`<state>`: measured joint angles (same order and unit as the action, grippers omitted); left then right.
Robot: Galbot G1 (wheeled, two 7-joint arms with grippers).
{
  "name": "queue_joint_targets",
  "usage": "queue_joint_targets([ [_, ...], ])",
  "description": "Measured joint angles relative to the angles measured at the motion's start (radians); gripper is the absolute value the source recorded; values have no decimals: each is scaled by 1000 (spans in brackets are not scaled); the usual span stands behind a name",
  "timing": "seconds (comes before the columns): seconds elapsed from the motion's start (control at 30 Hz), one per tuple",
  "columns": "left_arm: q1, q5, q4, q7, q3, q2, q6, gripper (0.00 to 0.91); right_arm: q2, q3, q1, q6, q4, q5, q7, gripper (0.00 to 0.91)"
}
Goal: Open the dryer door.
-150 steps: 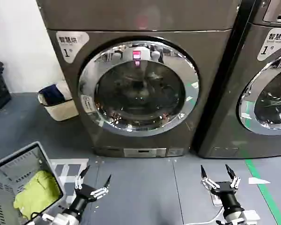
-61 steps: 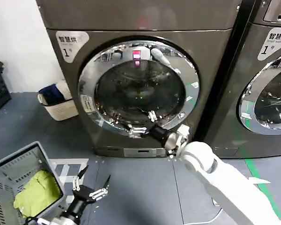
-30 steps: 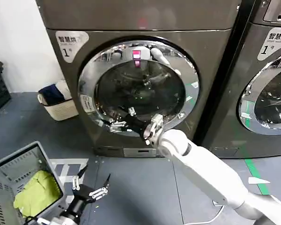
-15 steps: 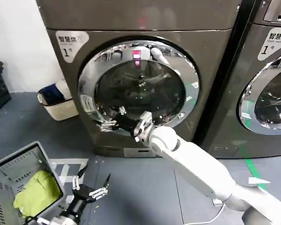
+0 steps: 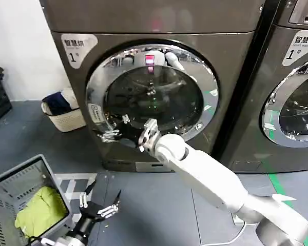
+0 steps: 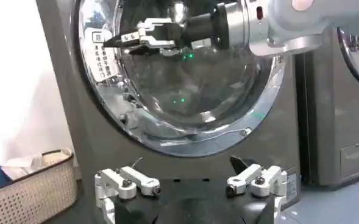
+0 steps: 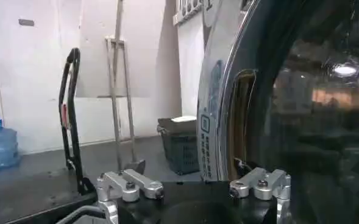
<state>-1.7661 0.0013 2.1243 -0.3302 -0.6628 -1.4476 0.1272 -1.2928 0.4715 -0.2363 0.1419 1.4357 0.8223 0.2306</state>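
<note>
Head view has our right gripper stretched across the dryer door, fingers spread, tips at the chrome ring's lower left beside the white label. Door sits shut in the front of the dryer, straight ahead of us. Our left gripper hangs low over the near floor, fingers apart, by the laundry basket.

grey dryer, chrome door ring
</note>
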Motion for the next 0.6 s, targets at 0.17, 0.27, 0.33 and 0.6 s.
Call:
queue_joint_targets([
  [0.17, -1, 0, 0, 0, 0, 0, 0, 907, -6, 8, 17, -2, -28, 1, 14, 907],
  [0.27, -1, 0, 0, 0, 0, 0, 0, 907, -13, 16, 28, -2, -45, 4, 26, 907],
  [0.33, -2, 0, 0, 0, 0, 0, 0, 907, -20, 20, 37, -4, -59, 5, 34, 907],
  [0.6, -4, 0, 3, 0, 0, 0, 1, 907, -48, 34, 67, -8, -113, 5, 58, 907],
])
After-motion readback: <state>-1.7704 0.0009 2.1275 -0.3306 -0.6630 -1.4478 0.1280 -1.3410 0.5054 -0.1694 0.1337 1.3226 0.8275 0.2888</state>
